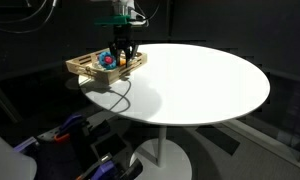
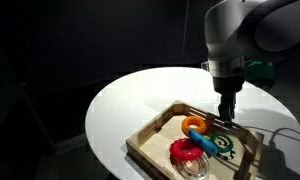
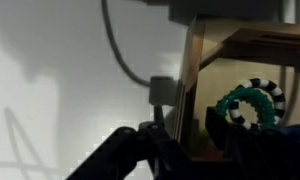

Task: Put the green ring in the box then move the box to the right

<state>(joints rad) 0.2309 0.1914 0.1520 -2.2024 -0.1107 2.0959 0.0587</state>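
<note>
The box [image 2: 150, 136] is a shallow light wooden tray at the edge of the round white table [image 1: 200, 80]; it shows in both exterior views [image 1: 80, 68]. The green ring [image 2: 220, 141], dark green, lies inside the box near its far corner. In the wrist view the ring [image 3: 238, 97] lies just inside the box wall [image 3: 193, 60]. My gripper [image 2: 227, 112] is down on the box's far rim [image 1: 122, 55]. Its dark fingers [image 3: 182, 135] straddle the wall, one outside and one inside, closing on it.
An orange ring [image 2: 193, 125], a red ring [image 2: 182, 151] and a blue round toy [image 2: 204, 143] also lie in the box. A grey cable [image 3: 120, 50] hangs over the table by the box. The tabletop stretches away from the box; the surroundings are dark.
</note>
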